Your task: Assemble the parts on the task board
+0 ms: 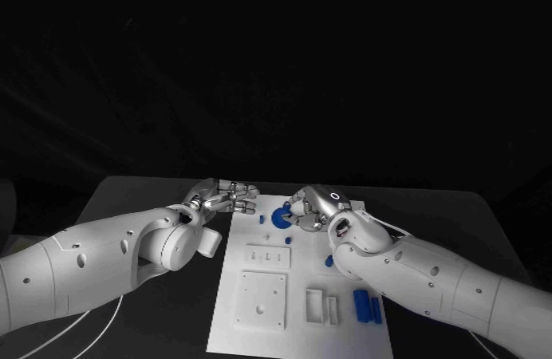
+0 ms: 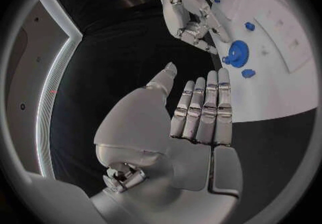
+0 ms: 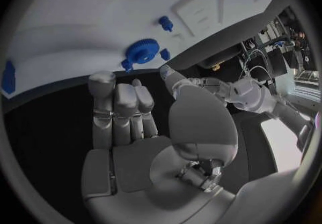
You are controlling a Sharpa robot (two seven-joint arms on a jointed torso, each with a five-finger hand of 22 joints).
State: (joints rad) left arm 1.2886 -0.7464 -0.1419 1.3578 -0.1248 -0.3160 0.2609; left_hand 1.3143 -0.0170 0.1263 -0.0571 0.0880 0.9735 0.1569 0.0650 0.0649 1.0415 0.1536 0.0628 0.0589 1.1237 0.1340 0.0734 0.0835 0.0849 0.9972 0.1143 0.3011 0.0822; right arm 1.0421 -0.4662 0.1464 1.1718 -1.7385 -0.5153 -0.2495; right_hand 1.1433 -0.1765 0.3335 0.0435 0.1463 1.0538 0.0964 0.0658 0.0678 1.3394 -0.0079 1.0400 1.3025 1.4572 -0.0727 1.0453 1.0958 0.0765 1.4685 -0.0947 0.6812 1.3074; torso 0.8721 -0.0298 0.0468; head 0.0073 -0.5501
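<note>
The white task board point(image 1: 301, 327) lies lengthwise in the middle of the table. A blue gear point(image 1: 281, 214) stands near its far end, seen also in the wrist views as the gear point(image 2: 236, 52) and the gear point(image 3: 143, 51). My right hand point(image 1: 317, 207) hovers just right of the gear, fingers pointing down beside it and holding nothing; the left wrist view shows this right hand point(image 2: 191, 15) close to the gear. My left hand point(image 1: 224, 195) is at the board's far left corner; its fingers point(image 2: 204, 109) lie straight and side by side, the palm bare.
Small blue parts lie on the board: one peg point(image 1: 262, 219) left of the gear, another point(image 1: 288, 239) below it, a piece point(image 1: 329, 260) by my right forearm, two cylinders point(image 1: 367, 305) near the right edge. White raised blocks point(image 1: 262, 299) fill the board's near half. Black table surrounds it.
</note>
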